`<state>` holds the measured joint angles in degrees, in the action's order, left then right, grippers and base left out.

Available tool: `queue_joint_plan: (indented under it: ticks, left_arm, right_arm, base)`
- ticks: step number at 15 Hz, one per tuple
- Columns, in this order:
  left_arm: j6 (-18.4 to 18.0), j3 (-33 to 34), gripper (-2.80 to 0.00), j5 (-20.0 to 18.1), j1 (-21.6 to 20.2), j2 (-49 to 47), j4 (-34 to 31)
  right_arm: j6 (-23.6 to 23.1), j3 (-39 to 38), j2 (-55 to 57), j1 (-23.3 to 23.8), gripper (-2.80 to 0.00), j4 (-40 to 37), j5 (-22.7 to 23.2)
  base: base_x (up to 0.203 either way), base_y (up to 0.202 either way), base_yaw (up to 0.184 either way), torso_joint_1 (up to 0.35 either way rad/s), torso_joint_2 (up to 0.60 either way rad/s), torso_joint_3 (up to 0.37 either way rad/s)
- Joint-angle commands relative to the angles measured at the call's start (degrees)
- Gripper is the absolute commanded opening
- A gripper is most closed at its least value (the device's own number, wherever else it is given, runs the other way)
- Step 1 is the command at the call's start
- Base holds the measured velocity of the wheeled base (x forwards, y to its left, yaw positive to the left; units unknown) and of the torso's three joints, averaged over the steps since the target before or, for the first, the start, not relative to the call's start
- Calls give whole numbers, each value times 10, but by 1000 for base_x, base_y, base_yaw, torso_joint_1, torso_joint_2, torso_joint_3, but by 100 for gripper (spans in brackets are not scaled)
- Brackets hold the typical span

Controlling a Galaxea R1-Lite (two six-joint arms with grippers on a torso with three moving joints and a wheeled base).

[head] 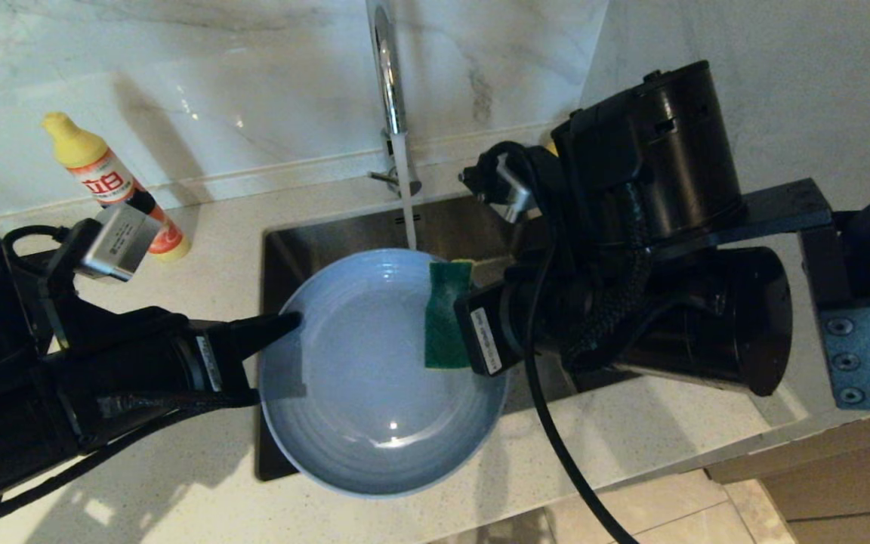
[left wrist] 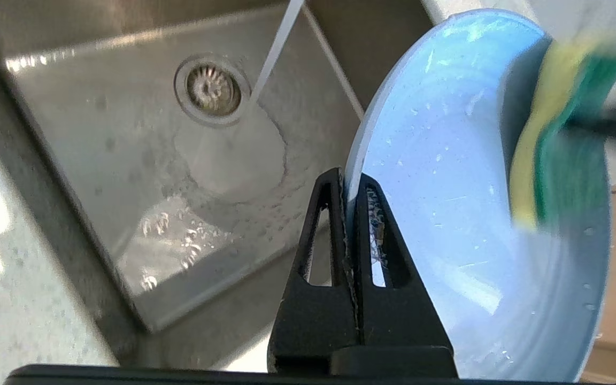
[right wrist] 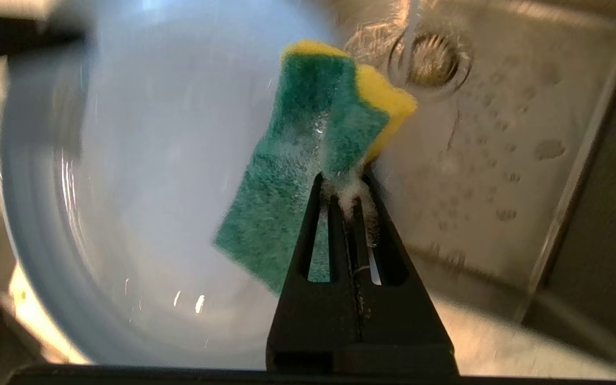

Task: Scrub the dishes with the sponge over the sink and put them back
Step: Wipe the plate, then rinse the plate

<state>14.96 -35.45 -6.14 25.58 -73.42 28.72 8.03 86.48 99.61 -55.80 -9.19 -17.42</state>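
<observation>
A wide grey-blue plate (head: 359, 378) hangs over the steel sink (head: 314, 234). My left gripper (head: 288, 323) is shut on its left rim; the left wrist view shows the rim pinched between the fingers (left wrist: 346, 184). My right gripper (right wrist: 344, 184) is shut on the sponge (head: 446, 317), green face up, yellow edge at the far end. The sponge (right wrist: 308, 155) is folded and foamy and sits against the right side of the plate's (right wrist: 142, 160) inner face. In the left wrist view the sponge (left wrist: 559, 139) lies across the plate's (left wrist: 447, 203) far side. The bowls are out of view.
Water runs from the chrome tap (head: 390, 83) into the sink, landing beside the drain strainer (left wrist: 213, 90). A dish soap bottle (head: 114, 185) stands on the pale counter (head: 201, 499) at the back left. The counter's front edge drops off at the lower right.
</observation>
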Motion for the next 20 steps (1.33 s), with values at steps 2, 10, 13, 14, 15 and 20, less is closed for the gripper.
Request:
queue_joint_plan:
  ticks: [2, 10, 13, 14, 15, 20]
  left_arm:
    - [11, 14, -280, 1, -1, -12, 2]
    - [100, -30, -280, 18, -28, -108, 3]
    - [135, -73, -280, 18, -45, -170, 3]
    - [145, -95, -280, 17, -51, -195, 3]
    - [156, -119, -280, 16, -54, -219, 3]
    - [175, -217, -280, 11, -69, -332, 37]
  right_arm:
    - [-5, 20, 1, 6, -280, 6, -1]
    - [-1, 61, -70, 7, -280, -7, 5]
    - [0, 58, -115, 22, -280, -40, 9]
    - [3, 53, -120, 35, -280, -44, 28]
    - [7, 46, -124, 41, -280, -44, 41]
    - [38, -31, -162, 74, -280, -38, 82]
  base:
    - [0, 0, 0, 0, 0, 0]
    - [0, 0, 0, 0, 0, 0]
    - [0, 0, 0, 0, 0, 0]
    - [0, 0, 0, 0, 0, 0]
    - [0, 0, 0, 0, 0, 0]
    - [0, 0, 0, 0, 0, 0]
